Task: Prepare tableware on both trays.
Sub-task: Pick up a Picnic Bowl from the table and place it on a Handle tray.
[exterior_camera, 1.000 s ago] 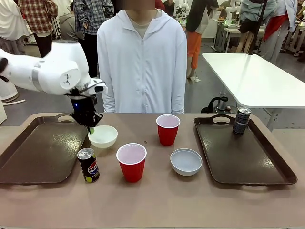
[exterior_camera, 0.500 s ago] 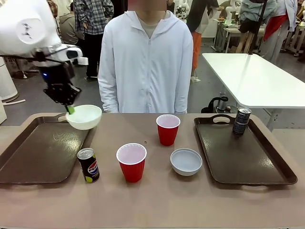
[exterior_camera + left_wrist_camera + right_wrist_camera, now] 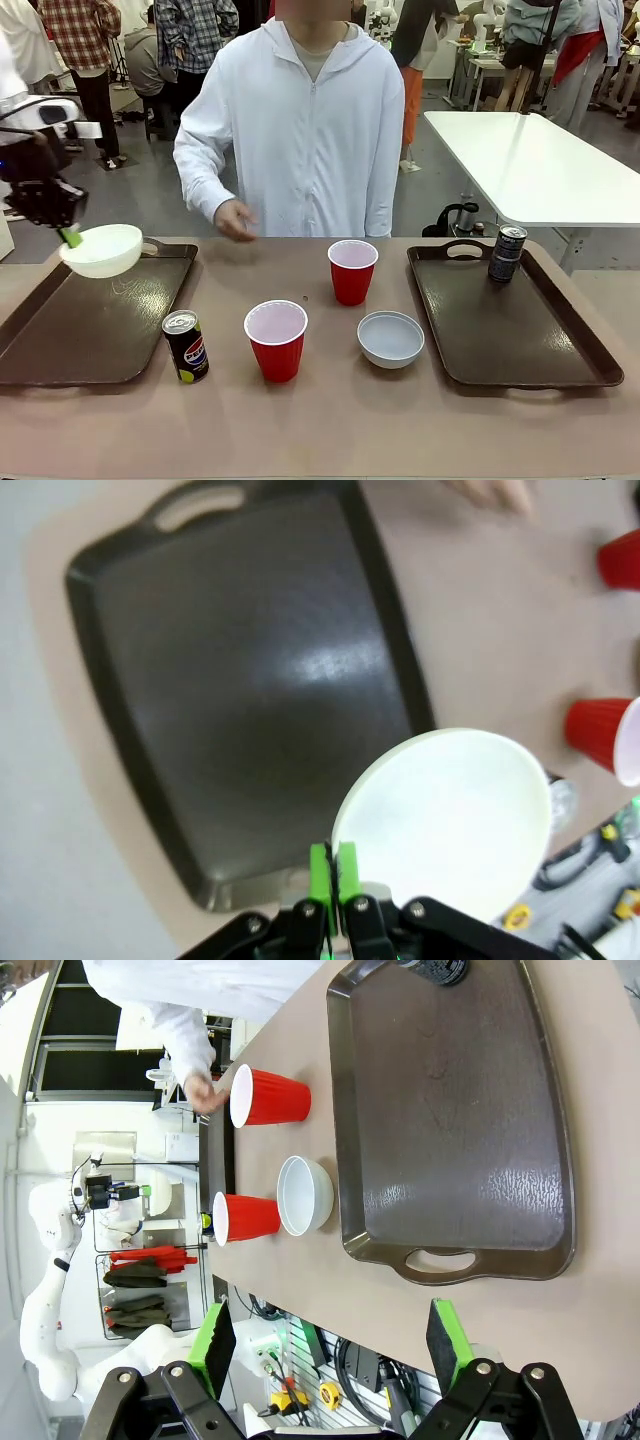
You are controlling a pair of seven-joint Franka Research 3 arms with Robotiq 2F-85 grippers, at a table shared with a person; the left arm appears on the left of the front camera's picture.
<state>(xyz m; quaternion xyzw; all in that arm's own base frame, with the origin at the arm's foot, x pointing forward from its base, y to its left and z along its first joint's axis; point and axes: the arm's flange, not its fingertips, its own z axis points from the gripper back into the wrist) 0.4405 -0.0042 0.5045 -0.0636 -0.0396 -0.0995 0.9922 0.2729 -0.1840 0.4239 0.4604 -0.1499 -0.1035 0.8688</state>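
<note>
My left gripper (image 3: 70, 238) is shut on the rim of the white bowl (image 3: 102, 250) and holds it in the air over the far part of the left tray (image 3: 90, 325). In the left wrist view the green fingertips (image 3: 322, 872) pinch the bowl (image 3: 450, 815) above that tray (image 3: 230, 680). On the tabletop stand the Pepsi can (image 3: 186, 347), two red cups (image 3: 277, 340) (image 3: 352, 271) and the grey-blue bowl (image 3: 391, 339). The right tray (image 3: 520, 330) carries a dark can (image 3: 507, 253). My right gripper (image 3: 330, 1338) is open, high up short of the near end of the right tray (image 3: 450, 1130).
A person in a white hoodie stands at the far side, one hand (image 3: 236, 219) hovering over the table's far edge near the left tray. The Pepsi can sits just off the left tray's right rim. A white table (image 3: 540, 165) stands behind on the right.
My left arm lifted the white bowl off the table and carried it left over the left tray. The person's hand came forward to the table's far edge.
</note>
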